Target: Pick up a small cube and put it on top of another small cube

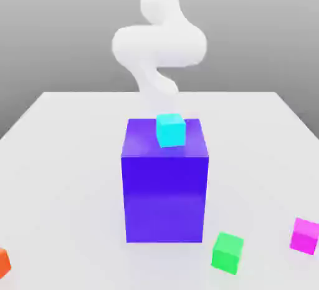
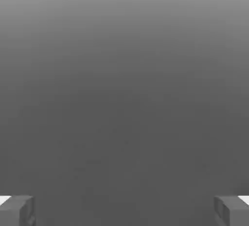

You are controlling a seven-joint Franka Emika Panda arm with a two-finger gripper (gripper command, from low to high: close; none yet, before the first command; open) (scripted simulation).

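"Small cubes, then: where do you see them?"

"The cyan cube (image 1: 171,131) sits on top of the large blue block (image 1: 164,198), a little toward the exterior view's right of the block's middle."

"And the others?"

"The green cube (image 1: 227,253) is on the table (image 1: 68,176), near the block's front corner on the exterior view's right. The magenta cube (image 1: 304,236) lies farther out on that side, and the orange cube (image 1: 3,263) is at the exterior view's left edge, partly cut off."

"What about your end effector?"

"My end effector (image 2: 124,211) is open, its two fingers wide apart in the hand view."

"Your arm?"

"My white arm (image 1: 159,45) comes down behind the block, its lower part bending in toward the cyan cube."
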